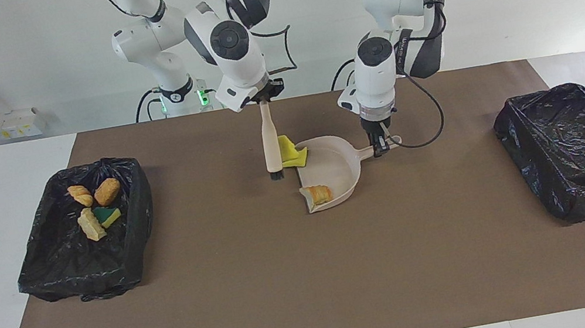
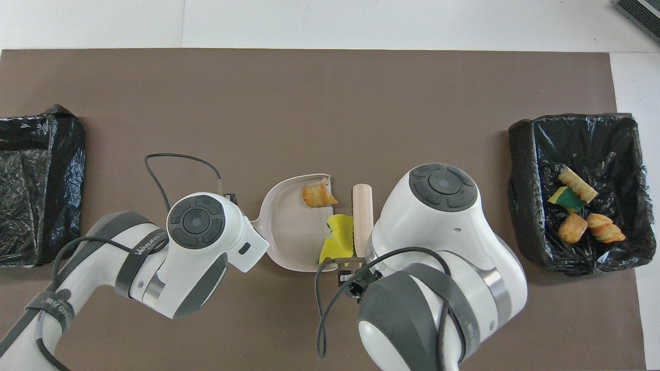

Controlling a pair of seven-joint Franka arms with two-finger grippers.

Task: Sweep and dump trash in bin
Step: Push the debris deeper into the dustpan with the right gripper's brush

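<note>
Glossy plastic bin liners [image 1: 576, 152]; matt mat [image 1: 312, 279]

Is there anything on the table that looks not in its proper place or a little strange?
One thing: the yellow sponge piece sits across the open lip of the dustpan, partly over the edge rather than fully inside, beside the brush. It could slip off when the pan lifts. The bread piece lies fully inside.
</note>
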